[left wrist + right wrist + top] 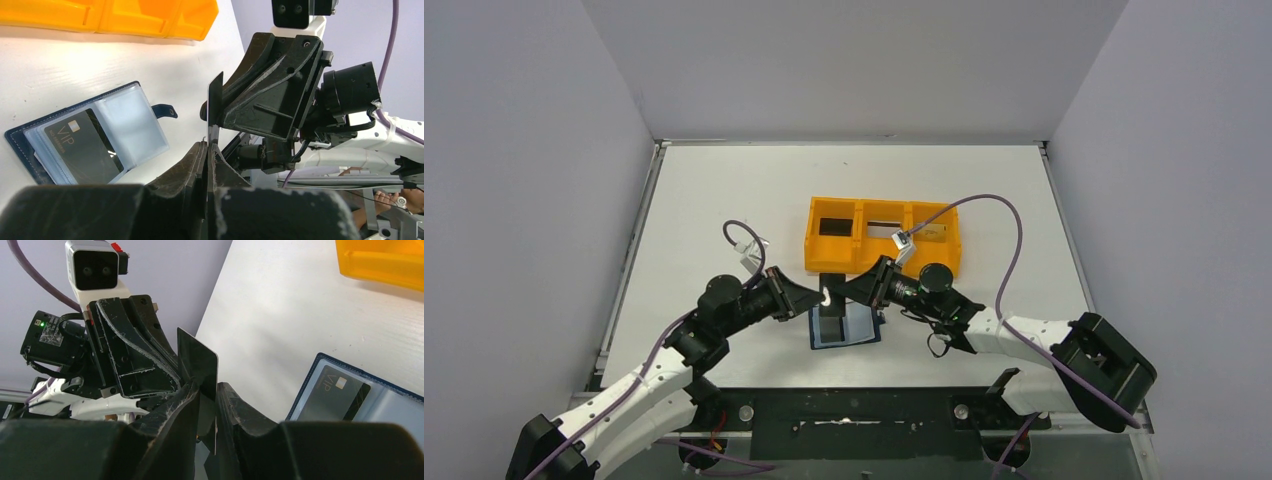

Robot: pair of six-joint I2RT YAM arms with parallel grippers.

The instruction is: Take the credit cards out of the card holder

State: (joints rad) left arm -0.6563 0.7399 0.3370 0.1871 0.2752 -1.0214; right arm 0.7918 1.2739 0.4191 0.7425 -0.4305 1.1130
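- The left end effector, at the bottom middle of its wrist view, is clamped tight on one end of a dark credit card, which stands on edge out of its fingers.
- The right end effector, at the bottom middle of its own wrist view, has its jaws narrow around the other end of the same card. One finger lies against the card's face. Whether the other pad bears on it cannot be told.
- Judged from this, the step in hand is a handover in the air, left to right, well above the bench.
- To do it well, the right jaws should close until both pads sit flat on the card's faces, well in from its edge, before the left slackens.
- Letting go early would probably drop the card. Pulling while both sides clamp could bend it or skew it in the grip.
- The arms are best drawn apart along the card's plane, not across it.
- Beyond the fingers, the card holder lies open and flat on the bench at the lower left of the left wrist view.
- A black VIP card sits in one of its clear sleeves, so the task looks unfinished.
- Farthest off, the orange tray runs along the top left of that view. It is the likely place for the card, which should be lifted over the near wall rather than slid against it.
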